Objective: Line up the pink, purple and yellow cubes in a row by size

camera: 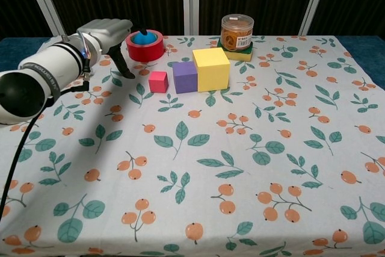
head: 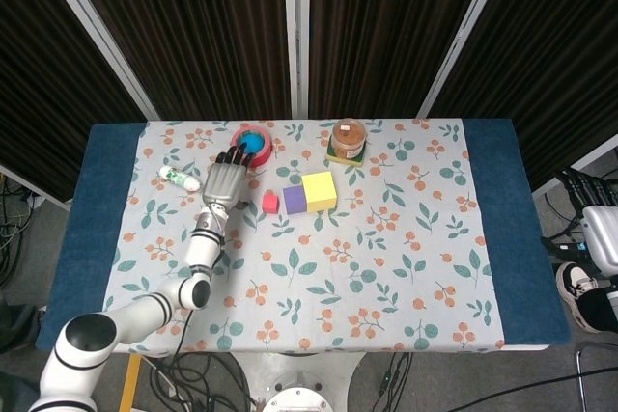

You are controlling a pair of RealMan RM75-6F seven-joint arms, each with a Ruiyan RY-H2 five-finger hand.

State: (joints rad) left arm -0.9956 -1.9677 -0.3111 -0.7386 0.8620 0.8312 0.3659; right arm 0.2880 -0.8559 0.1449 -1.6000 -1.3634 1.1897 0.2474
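Three cubes stand in a row on the floral cloth: a small pink cube [head: 270, 203] [camera: 158, 81], a mid-sized purple cube [head: 294, 200] [camera: 185, 77] and a large yellow cube [head: 319, 191] [camera: 211, 68]. Purple and yellow touch; the pink one sits a small gap to their left. My left hand [head: 223, 182] [camera: 109, 32] hovers to the left of the pink cube, clear of it, fingers spread and holding nothing. My right hand appears at the right edge of the head view.
A red tape roll [head: 251, 145] [camera: 145, 45] with a blue centre lies just behind the hand. A clear jar [head: 349, 139] [camera: 236, 31] of orange contents stands behind the yellow cube. A white tube [head: 180, 178] lies at the left.
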